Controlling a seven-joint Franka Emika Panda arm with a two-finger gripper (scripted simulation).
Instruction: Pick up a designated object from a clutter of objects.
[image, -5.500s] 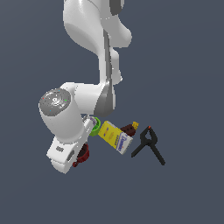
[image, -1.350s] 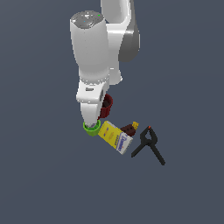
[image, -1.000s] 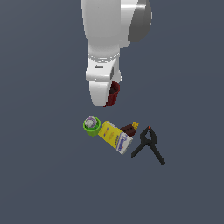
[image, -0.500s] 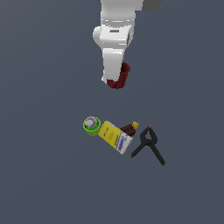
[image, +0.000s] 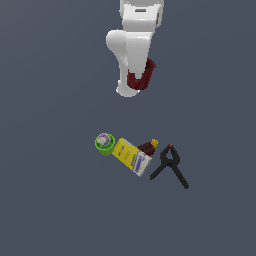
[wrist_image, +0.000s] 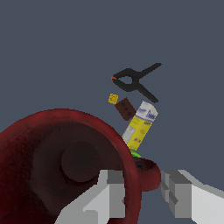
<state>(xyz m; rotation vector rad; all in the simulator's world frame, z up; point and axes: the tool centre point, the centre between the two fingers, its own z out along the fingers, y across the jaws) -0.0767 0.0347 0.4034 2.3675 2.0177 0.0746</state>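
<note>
- High above the clutter in the exterior view, the small dark red mug (image: 141, 76) hangs in the gripper (image: 135, 82), well apart from everything left on the ground.
- From the wrist view, the gripper (wrist_image: 140, 192) is clamped on the mug (wrist_image: 65, 162): one grey finger (wrist_image: 107, 197) sits inside the dark bowl and the other finger (wrist_image: 179, 194) outside, with the rim wall and the side handle (wrist_image: 148, 173) pinched together between them.
- Judging by its look, the mug is rigid and thick-walled, so it should not deform under the squeeze; it is probably light for this arm.
- A glazed-looking curved wall may be slippery, and a grip on one side of the rim leaves most of the mug's mass off to the side, so it could pivot if the arm swings fast.
- That rim wall together with the handle seems a sound place to hold; the handle alone looks too small to be worth grasping.
- Below lie the green-rimmed cup (image: 104, 143), the yellow-and-white box (image: 131, 156) just beside it, the brown block and the small yellow cube near the box, and the black clamp (image: 170, 165) nearby.
- Nothing stands in the way up here; the arm's own white links are the only thing near the mug.
</note>
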